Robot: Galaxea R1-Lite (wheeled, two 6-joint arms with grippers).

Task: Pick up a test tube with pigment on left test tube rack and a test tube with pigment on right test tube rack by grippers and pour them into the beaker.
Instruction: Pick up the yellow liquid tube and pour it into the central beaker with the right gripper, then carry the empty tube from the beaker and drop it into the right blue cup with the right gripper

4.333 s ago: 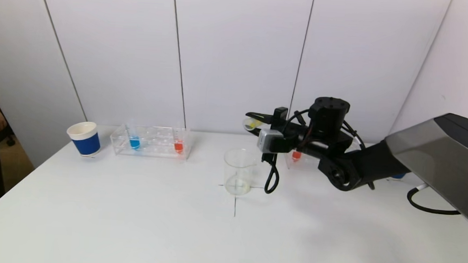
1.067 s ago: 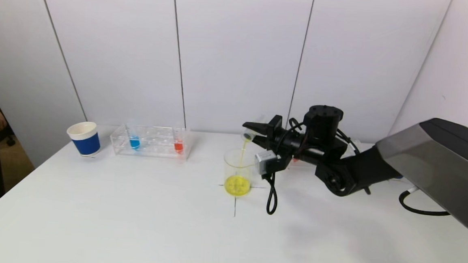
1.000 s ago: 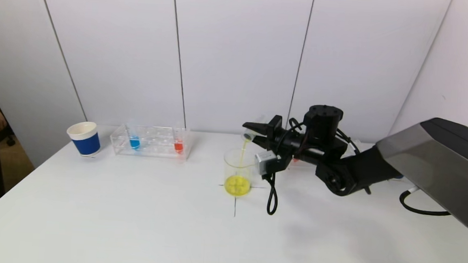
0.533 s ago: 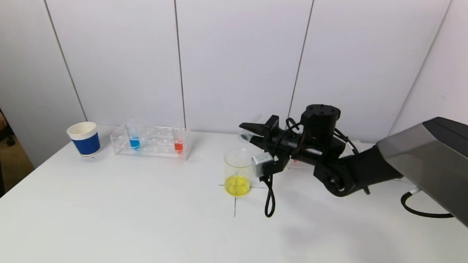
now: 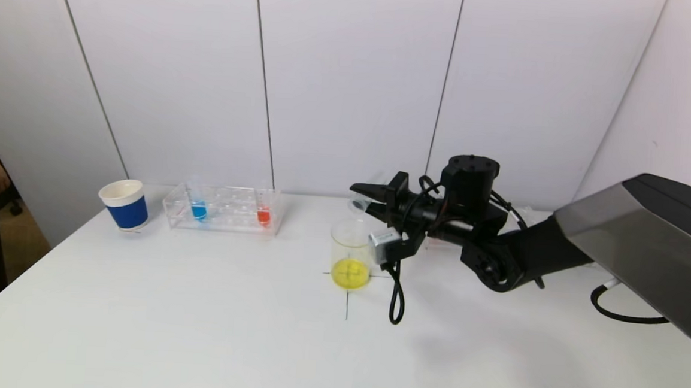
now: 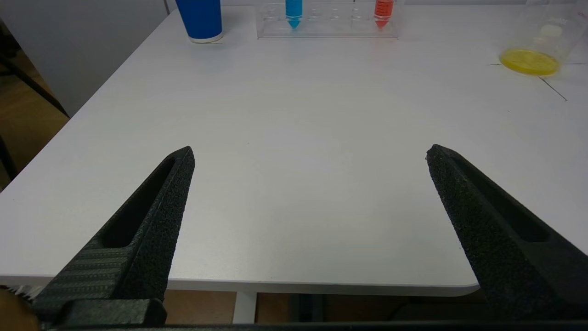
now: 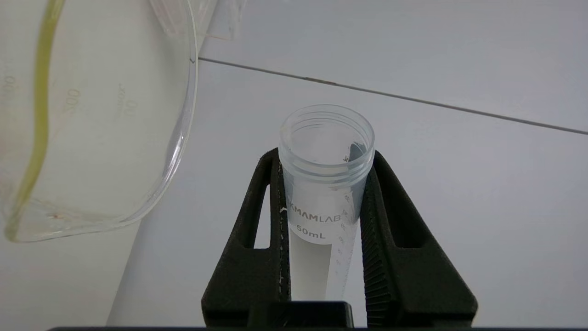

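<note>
Yellow pigment had drained into the beaker (image 5: 351,253). My right jaws gripped the emptied test tube (image 7: 324,184) tilted, letting drips fall. My left jaws gaped empty.

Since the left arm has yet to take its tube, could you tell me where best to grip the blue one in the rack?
Grip the blue tube on the clear upper part that stands above the rack, coming from the front with the open left gripper. The tube stands upright, and the rack walls surround its coloured lower end.

White table (image 5: 193,328), blue cup (image 5: 124,204), clear tube rack (image 5: 224,209), beaker (image 5: 352,253) holding yellow liquid
</note>
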